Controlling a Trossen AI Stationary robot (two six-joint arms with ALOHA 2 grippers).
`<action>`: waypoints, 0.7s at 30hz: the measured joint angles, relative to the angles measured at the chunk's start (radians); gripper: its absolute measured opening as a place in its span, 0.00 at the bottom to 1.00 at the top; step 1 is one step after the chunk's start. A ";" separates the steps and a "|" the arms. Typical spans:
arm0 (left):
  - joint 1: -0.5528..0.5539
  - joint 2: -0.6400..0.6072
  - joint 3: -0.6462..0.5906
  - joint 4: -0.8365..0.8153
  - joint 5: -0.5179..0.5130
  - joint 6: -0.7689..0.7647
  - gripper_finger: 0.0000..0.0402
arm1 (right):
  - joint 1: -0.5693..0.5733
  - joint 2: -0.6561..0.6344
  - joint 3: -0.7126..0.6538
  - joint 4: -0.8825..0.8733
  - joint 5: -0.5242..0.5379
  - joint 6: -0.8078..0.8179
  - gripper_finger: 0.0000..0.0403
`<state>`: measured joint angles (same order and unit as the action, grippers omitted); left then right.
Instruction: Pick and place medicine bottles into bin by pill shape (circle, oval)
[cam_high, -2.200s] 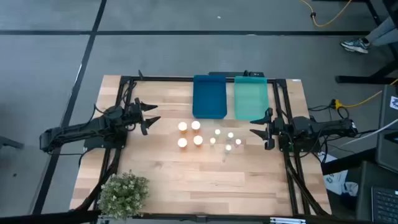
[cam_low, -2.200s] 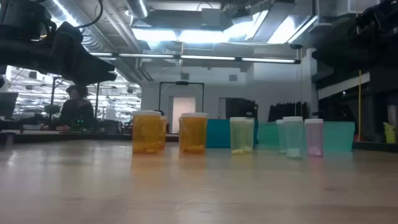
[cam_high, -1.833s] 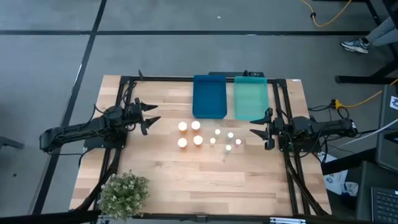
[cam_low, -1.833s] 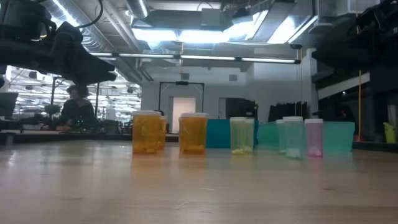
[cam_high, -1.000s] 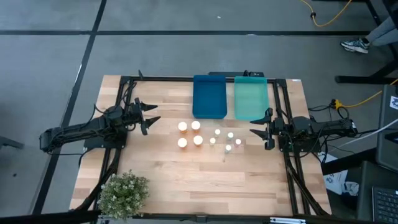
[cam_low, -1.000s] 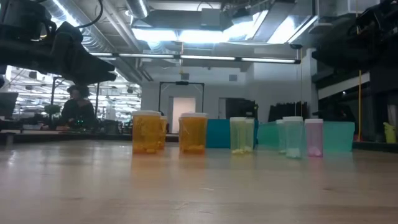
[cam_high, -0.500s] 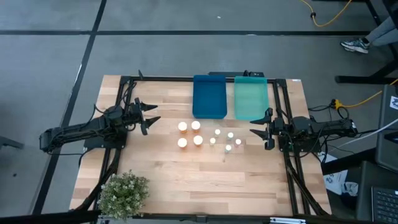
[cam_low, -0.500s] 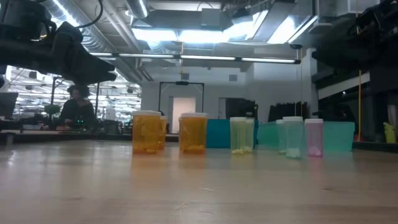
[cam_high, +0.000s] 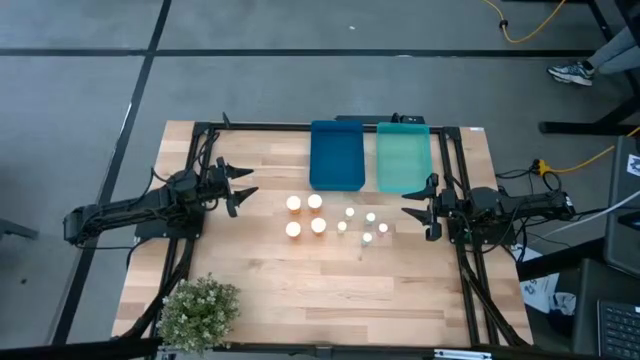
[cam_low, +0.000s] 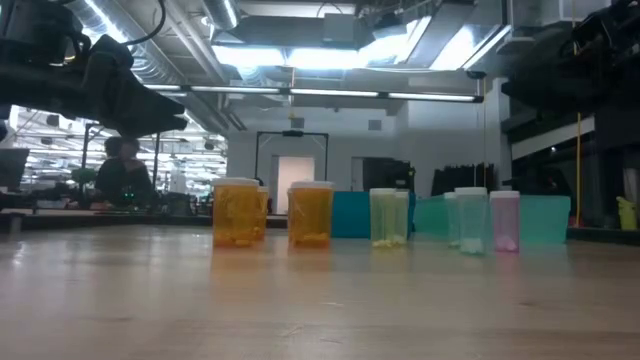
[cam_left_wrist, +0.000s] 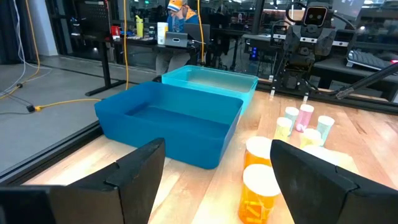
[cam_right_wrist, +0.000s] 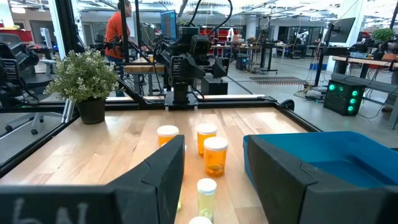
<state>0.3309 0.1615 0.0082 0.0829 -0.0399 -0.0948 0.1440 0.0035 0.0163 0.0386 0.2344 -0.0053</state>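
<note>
Table (cam_high: 330, 285) first: both trays, blue (cam_high: 336, 156) and teal (cam_high: 403, 157), sit empty at the far edge. All nine bottles (cam_high: 318, 226) are clustered mid-table, just in front of them. My left claw (cam_high: 243, 189) and right claw (cam_high: 412, 212) hang partly open, holding nothing. Bottles look light, stiff, slick plastic, so I'd pinch the body below the cap.

Left gripper (cam_left_wrist: 214, 177) open, empty. Blue tray (cam_left_wrist: 171, 121) beside teal tray (cam_left_wrist: 214, 81); amber bottles (cam_left_wrist: 260, 186) and pale bottles (cam_left_wrist: 301, 121) on worktop (cam_left_wrist: 367, 155).
</note>
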 joint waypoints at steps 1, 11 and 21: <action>0.000 0.000 0.000 0.000 0.000 0.000 0.70 | 0.000 0.000 0.000 0.000 0.000 0.000 0.44; 0.000 0.000 0.000 0.000 0.000 -0.035 0.70 | 0.000 0.000 0.000 0.000 0.000 0.000 0.44; 0.000 0.000 0.000 0.081 -0.111 -0.105 0.70 | 0.000 0.000 0.000 0.000 0.000 0.000 0.44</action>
<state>0.3313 0.1616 0.0079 0.1635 -0.1510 -0.2000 0.1440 0.0033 0.0163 0.0387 0.2348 -0.0051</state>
